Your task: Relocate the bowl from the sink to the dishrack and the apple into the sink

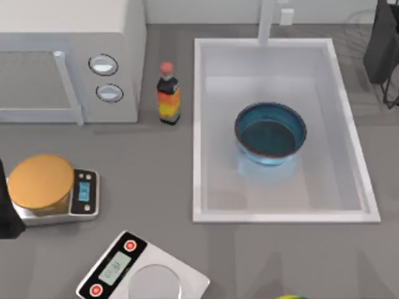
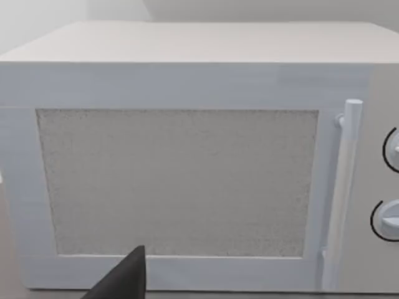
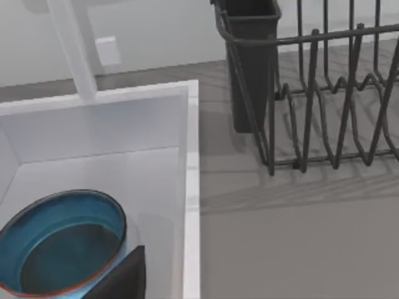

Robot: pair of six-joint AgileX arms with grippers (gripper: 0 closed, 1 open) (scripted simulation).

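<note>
Of each gripper a single dark fingertip shows at the lower edge of its own wrist view, so whether either set of jaws is open or shut cannot be told, and nothing can be seen held in them. The right gripper's fingertip [image 3: 121,278] is out of the top view, not over the sink [image 1: 201,131]. The bowl sits upright on the sink floor, near the basin's middle, its dark blue inside facing up and its thin reddish-brown rim unbroken all the way round. The white tap [image 1: 267,22] rises from the far rim of the sink. Beyond the right rim, on the grey table [image 1: 156,187], stands the dishrack [image 3: 336,99], its thin curved wires upright, with a black holder [image 3: 252,62] fixed at the end nearest the sink; the rack is apart from the basin. The left gripper's fingertip [image 2: 124,280] points at the front of the white microwave [image 1: 68,59], which stands at the far left of the table. In the top view a dark part of the left arm [image 1: 7,215] shows at the left edge, beside a scale with an orange-topped disc [image 1: 40,180]. A second scale [image 1: 143,274] lies near the front edge, and a small bottle [image 1: 168,94] stands between the microwave and the sink.
</note>
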